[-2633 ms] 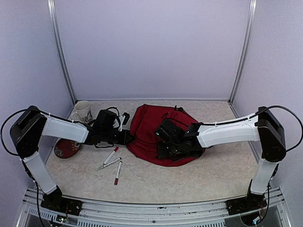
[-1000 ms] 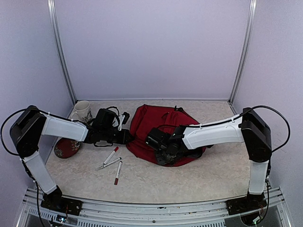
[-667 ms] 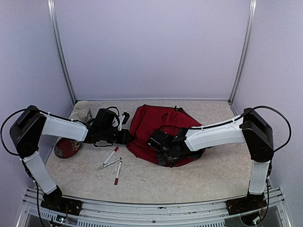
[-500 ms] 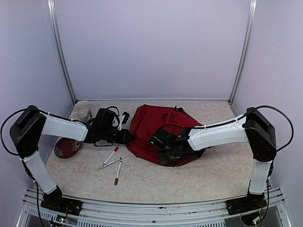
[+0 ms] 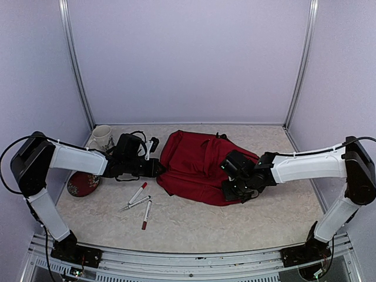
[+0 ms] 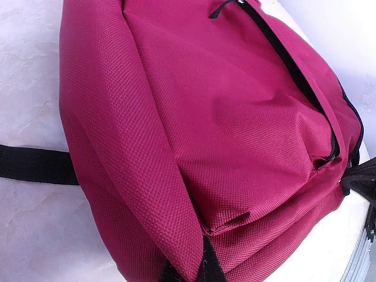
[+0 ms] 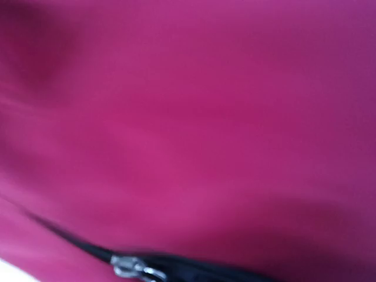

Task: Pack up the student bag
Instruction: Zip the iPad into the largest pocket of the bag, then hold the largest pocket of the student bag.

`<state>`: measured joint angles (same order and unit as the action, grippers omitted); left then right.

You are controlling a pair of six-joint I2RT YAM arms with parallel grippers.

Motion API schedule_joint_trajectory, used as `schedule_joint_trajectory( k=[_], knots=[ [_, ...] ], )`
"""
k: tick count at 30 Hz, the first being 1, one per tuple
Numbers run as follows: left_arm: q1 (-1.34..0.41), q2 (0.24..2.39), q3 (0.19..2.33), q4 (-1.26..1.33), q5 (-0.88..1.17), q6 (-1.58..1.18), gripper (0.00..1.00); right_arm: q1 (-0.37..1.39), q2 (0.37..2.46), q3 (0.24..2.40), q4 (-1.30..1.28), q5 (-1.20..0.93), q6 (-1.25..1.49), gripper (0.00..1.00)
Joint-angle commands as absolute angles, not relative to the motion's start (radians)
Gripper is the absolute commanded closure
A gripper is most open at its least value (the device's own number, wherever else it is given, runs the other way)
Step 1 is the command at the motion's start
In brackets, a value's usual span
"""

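Your right pincer (image 5: 234,187), pressed together, has pulled rightward across the student bag (image 5: 194,164) since a second ago; your left pincer (image 5: 158,169) stays pinching the bag's left edge, mid table (image 5: 194,226); left wrist shows gathered red folds; right wrist, blurred fabric and a zipper pull (image 7: 130,267).

White-shelled arms (image 5: 73,160) with black joints (image 5: 29,164) and bases (image 5: 71,251).

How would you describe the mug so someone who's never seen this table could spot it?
Start at the big dark-red student bag mid-table and look left, all the way to the back left corner. The mug stands upright there, pale with a handle and a faint pattern, unlike the flat red dish nearer the front.
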<state>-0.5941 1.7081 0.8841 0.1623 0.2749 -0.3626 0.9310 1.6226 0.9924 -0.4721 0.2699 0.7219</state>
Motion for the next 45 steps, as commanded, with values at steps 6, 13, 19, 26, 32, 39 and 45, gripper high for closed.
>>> schedule_joint_trajectory(
  k=[6,13,19,26,32,39,45],
  knots=[
    [-0.563,1.649,0.867,0.163,0.193,-0.342,1.00,0.833,1.481,0.851,-0.563,0.131,0.608,1.00],
    [-0.530,1.620,0.862,0.141,0.144,-0.343,1.00,0.749,1.428,0.873,-0.726,0.233,0.570,1.00],
    [-0.528,1.618,0.870,0.143,0.148,-0.339,1.00,0.745,1.468,0.957,-0.775,0.250,0.489,1.00],
    [-0.576,1.525,0.839,0.231,0.107,-0.296,0.02,0.758,1.456,0.951,-0.585,0.016,0.424,1.00],
    [-0.739,1.398,0.839,0.281,-0.030,-0.116,0.01,0.757,1.446,0.958,-0.549,-0.048,0.406,1.00],
    [-0.995,1.431,0.812,0.470,0.021,0.150,0.01,0.746,1.425,0.927,-0.523,-0.079,0.395,1.00],
    [-1.072,1.660,0.981,0.363,0.103,0.349,0.01,0.738,1.437,0.932,-0.492,-0.113,0.376,1.00]
  ],
)
